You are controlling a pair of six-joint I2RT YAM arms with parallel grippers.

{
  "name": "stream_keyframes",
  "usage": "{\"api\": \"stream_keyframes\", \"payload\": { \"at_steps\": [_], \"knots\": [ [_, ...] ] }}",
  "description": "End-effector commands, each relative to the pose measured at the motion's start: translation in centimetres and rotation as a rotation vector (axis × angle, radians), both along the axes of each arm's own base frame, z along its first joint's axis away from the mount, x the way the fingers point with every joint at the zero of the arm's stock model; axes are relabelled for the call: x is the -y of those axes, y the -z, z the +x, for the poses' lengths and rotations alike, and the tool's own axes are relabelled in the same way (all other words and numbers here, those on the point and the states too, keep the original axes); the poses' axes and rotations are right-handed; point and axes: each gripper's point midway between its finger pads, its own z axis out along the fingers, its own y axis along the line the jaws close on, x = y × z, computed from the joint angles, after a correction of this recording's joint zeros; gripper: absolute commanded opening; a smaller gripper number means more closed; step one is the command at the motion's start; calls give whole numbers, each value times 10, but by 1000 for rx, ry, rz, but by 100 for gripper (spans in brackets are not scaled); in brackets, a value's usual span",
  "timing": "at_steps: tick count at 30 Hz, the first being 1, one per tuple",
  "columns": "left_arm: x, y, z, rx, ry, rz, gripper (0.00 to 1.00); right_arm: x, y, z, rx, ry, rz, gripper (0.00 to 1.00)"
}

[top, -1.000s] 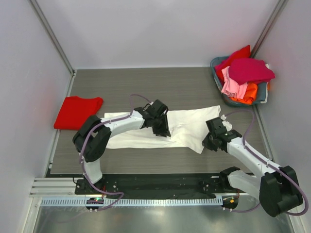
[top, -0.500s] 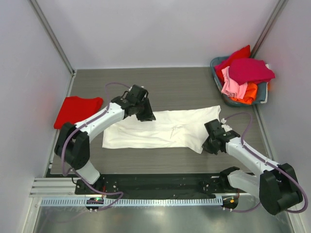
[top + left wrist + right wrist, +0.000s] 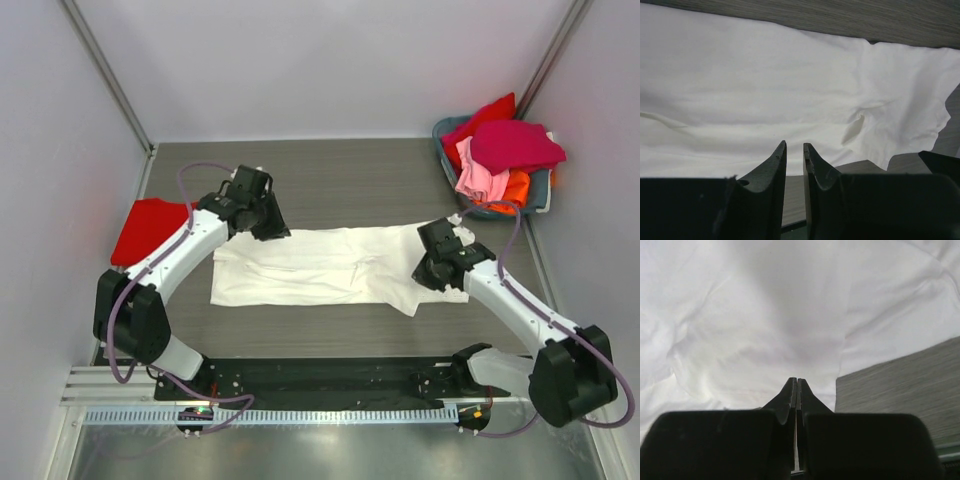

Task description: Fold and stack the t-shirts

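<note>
White t-shirt lies spread out across the middle of the grey worktop, its length running left to right, mostly smooth with a few soft creases and a crumpled, uneven right end; the left arm reaches to the shirt's far left corner, and in the left wrist view its jaws stand a narrow gap apart at the cloth's edge, with nothing visible between the fingers; the right arm reaches to the right end of the same shirt, where its jaws are pressed together over the white cloth, and whether any fold is caught between them cannot be told; a bright red t-shirt lies as a compact flat shape at the left edge of the worktop, close beside the white one; in the far right corner a grey-blue basket holds a loose heap of other shirts, a red one at the back, a magenta one on top, a pink one hanging over the near rim, and an orange one beneath.
</note>
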Motion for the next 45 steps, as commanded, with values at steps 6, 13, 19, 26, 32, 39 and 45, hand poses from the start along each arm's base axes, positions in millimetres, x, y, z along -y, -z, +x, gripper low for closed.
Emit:
{"api": "stream_keyframes", "payload": {
  "at_steps": [6, 13, 19, 26, 32, 39, 45],
  "knots": [
    [-73, 3, 21, 24, -131, 135, 19, -5, -10, 72, 64, -47, -122, 1],
    [-105, 32, 37, -28, -223, 184, 17, 2, -13, 127, 73, -55, -219, 1],
    [-109, 69, 41, -70, -248, 216, 16, -12, 17, 159, 29, -90, -177, 1],
    [-121, 90, 45, -87, -289, 233, 16, -2, 48, 175, -28, -72, -182, 1],
    [-125, 111, 55, -150, -291, 240, 15, 1, 63, 181, -57, -72, -185, 1],
    [-132, 133, 60, -201, -303, 256, 13, 2, 72, 184, -63, -77, -190, 1],
    [-119, 148, 31, -265, -279, 175, 10, 0, 75, 208, -53, -83, -146, 1]
  ]
}}
